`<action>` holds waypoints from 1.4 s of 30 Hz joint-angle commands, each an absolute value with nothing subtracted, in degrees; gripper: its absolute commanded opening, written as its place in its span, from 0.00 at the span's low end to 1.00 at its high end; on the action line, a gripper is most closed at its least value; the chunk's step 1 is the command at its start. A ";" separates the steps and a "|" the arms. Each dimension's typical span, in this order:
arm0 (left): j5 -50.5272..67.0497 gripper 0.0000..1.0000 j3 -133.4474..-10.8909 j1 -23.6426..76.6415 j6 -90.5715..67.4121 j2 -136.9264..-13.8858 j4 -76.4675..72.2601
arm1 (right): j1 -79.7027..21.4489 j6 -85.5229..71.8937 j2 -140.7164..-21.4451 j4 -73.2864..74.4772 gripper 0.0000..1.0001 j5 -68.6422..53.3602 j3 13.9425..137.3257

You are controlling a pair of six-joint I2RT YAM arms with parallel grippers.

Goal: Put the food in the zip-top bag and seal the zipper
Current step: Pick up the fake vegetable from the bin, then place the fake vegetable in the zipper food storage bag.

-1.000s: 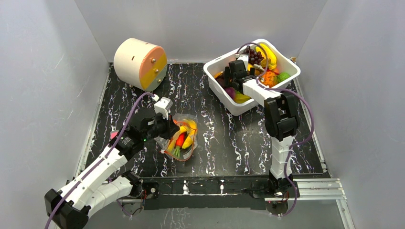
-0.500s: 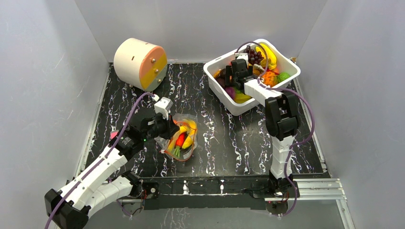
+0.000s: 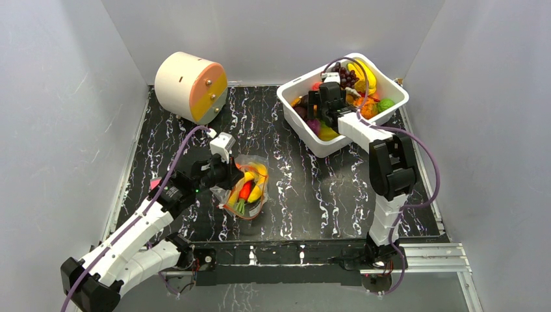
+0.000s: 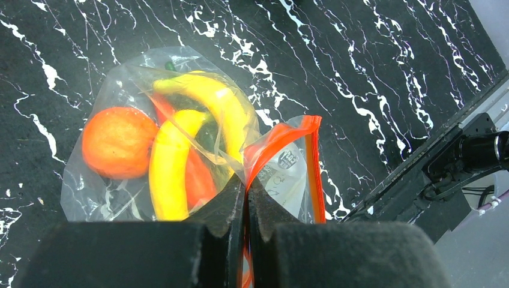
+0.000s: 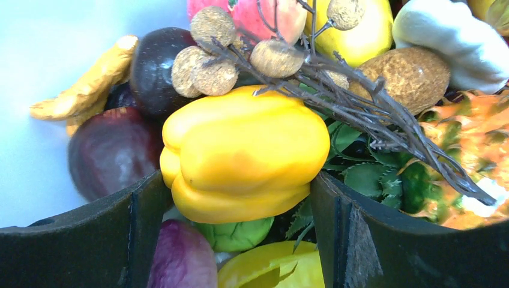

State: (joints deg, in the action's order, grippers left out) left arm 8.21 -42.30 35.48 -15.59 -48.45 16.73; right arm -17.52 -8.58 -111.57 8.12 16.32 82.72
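The right claw [image 5: 237, 183], down in the white tub [image 3: 323, 148] at the upper right of the overhead view, grips a yellow pepper [image 5: 243, 153] from both sides. The left claw [image 4: 246, 207] is pressed together on the zipper [image 4: 282, 135] of the zip-top bag [image 4: 108, 198]. The bag lies on the surface [image 3: 292, 188] left of centre and contains bananas [image 4: 168, 171] and an orange fruit [image 4: 119, 141].

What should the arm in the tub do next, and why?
Probably lift straight up: the right gripper presses both sides of the yellow pepper in the white tub, while the left gripper pinches the zipper of the bag.
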 commanded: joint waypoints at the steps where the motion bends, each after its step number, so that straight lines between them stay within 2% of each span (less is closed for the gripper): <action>1: 7.29 0.00 -42.19 35.68 -15.38 -47.28 16.17 | -17.62 -7.33 -105.35 3.26 0.48 14.31 81.19; 12: 6.85 0.00 -41.86 35.68 -17.66 -48.02 14.71 | -17.87 -8.62 -94.47 4.86 0.47 7.10 75.71; 26: 5.99 0.00 -48.13 35.68 -23.77 -54.58 14.85 | -21.55 -9.31 -77.45 5.09 0.47 -5.95 67.90; 30: 2.82 0.00 -49.54 35.69 -27.65 -55.81 15.68 | -26.16 -10.22 -68.59 3.18 0.47 -13.54 61.79; 36: 2.36 0.00 -51.98 35.68 -28.85 -57.21 17.28 | -33.02 -8.55 -61.60 -0.05 0.47 -25.09 55.69; 42: 3.85 0.00 -55.19 35.68 -29.39 -57.78 18.58 | -40.55 -6.94 -56.46 0.00 0.47 -27.21 50.43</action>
State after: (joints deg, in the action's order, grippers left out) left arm 3.31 -51.16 35.48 -28.53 -57.84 18.06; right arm -36.84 -8.82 -59.75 3.99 -23.20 52.56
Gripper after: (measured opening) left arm 0.009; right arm 0.775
